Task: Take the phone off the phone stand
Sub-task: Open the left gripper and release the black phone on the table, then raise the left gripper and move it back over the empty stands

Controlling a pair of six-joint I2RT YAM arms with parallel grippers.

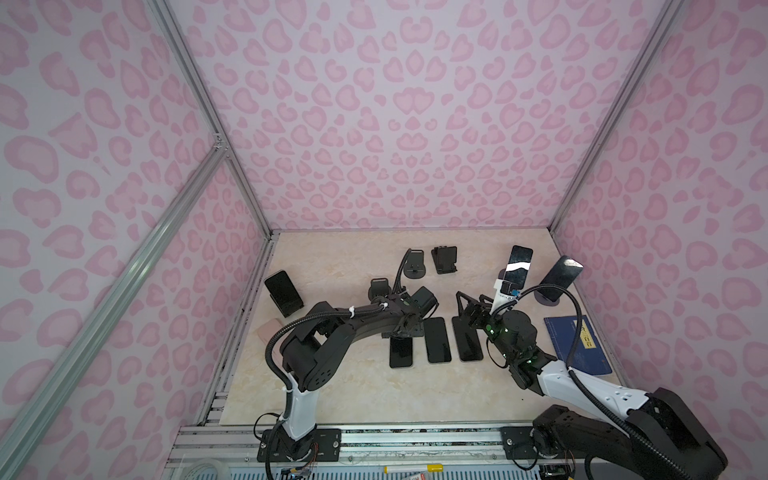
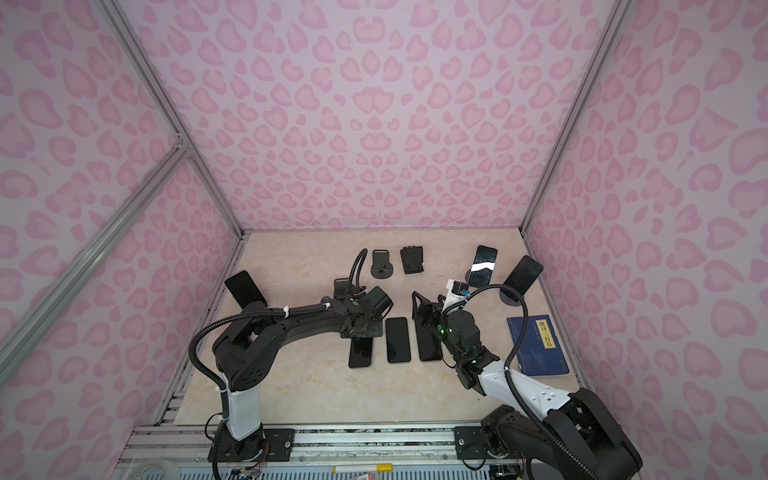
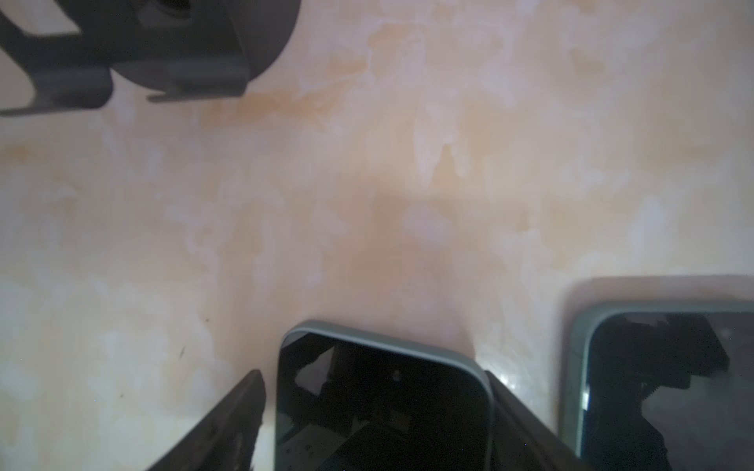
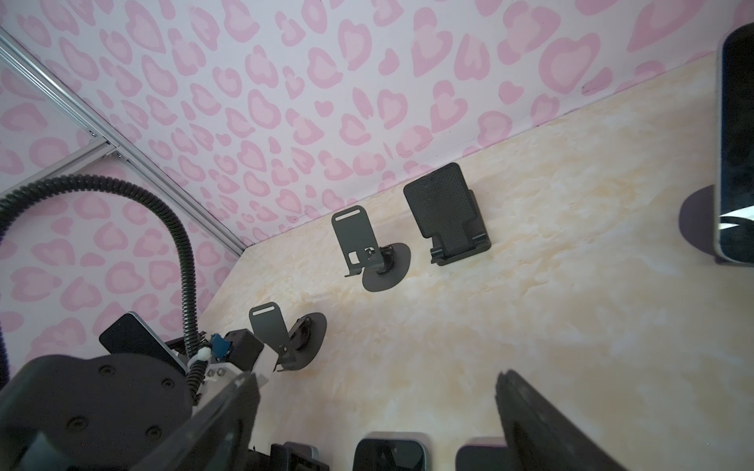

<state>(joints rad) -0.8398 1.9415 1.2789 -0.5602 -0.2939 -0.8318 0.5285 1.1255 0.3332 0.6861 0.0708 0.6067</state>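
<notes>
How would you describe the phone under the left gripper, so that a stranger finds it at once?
On the table, three phones lie flat in a row near the middle. It is the leftmost phone; only this one lies between the fingers of the left gripper.

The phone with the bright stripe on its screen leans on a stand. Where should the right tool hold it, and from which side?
Take the phone by its two long edges, on the upper half, probably coming from above: it leans back with the top end free, and the stand holds only its lower end.
</notes>
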